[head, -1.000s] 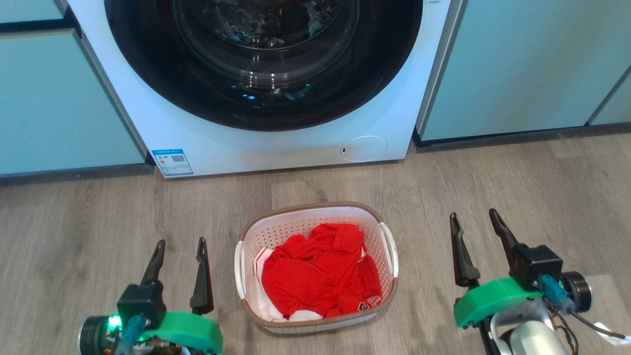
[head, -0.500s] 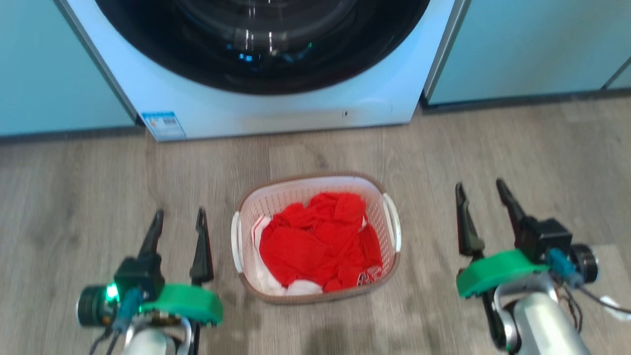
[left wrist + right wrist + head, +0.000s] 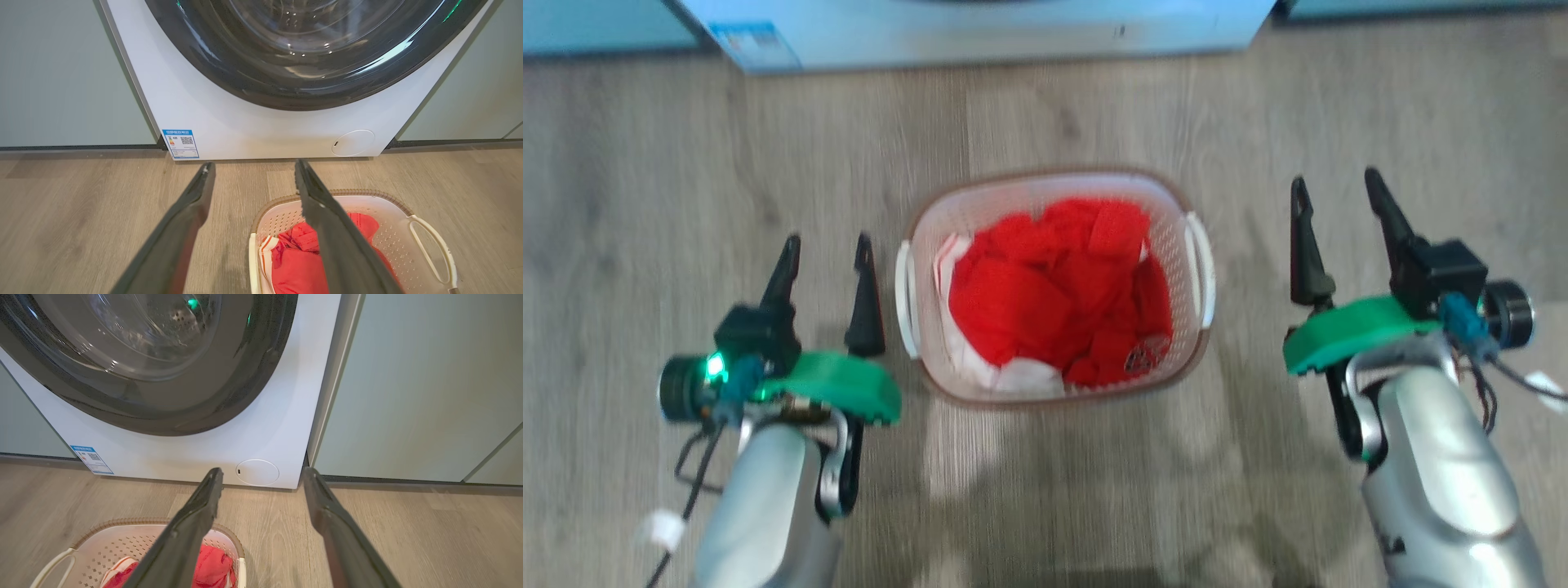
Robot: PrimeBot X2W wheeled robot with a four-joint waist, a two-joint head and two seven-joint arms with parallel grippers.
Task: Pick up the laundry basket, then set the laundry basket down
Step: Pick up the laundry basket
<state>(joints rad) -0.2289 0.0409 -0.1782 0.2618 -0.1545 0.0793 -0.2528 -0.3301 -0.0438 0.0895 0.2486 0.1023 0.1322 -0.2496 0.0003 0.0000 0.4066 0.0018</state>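
The laundry basket point(image 3: 1176, 245), white perforated plastic with a brown rim band, sits on the wood floor with red clothes point(image 3: 1054, 302) inside. White handles show at its left point(image 3: 903, 298) and right point(image 3: 1202, 265) sides. My left gripper point(image 3: 827, 247) is open just left of the basket, its inner finger close to the left handle without touching it. My right gripper point(image 3: 1338, 188) is open to the right of the basket, a short gap away. The left wrist view has the basket point(image 3: 388, 204) at lower right; in the right wrist view the basket point(image 3: 122, 539) lies at lower left.
A white washing machine point(image 3: 253, 122) with a dark round door stands just beyond the basket, its base point(image 3: 980, 33) at the top edge of the head view. Pale green cabinets point(image 3: 408, 396) flank it. Wood floor point(image 3: 645, 163) spreads on both sides.
The head camera has tilted down, so the washing machine has slid almost out of the top of the picture. Both grippers stay open beside the basket, roughly as before.
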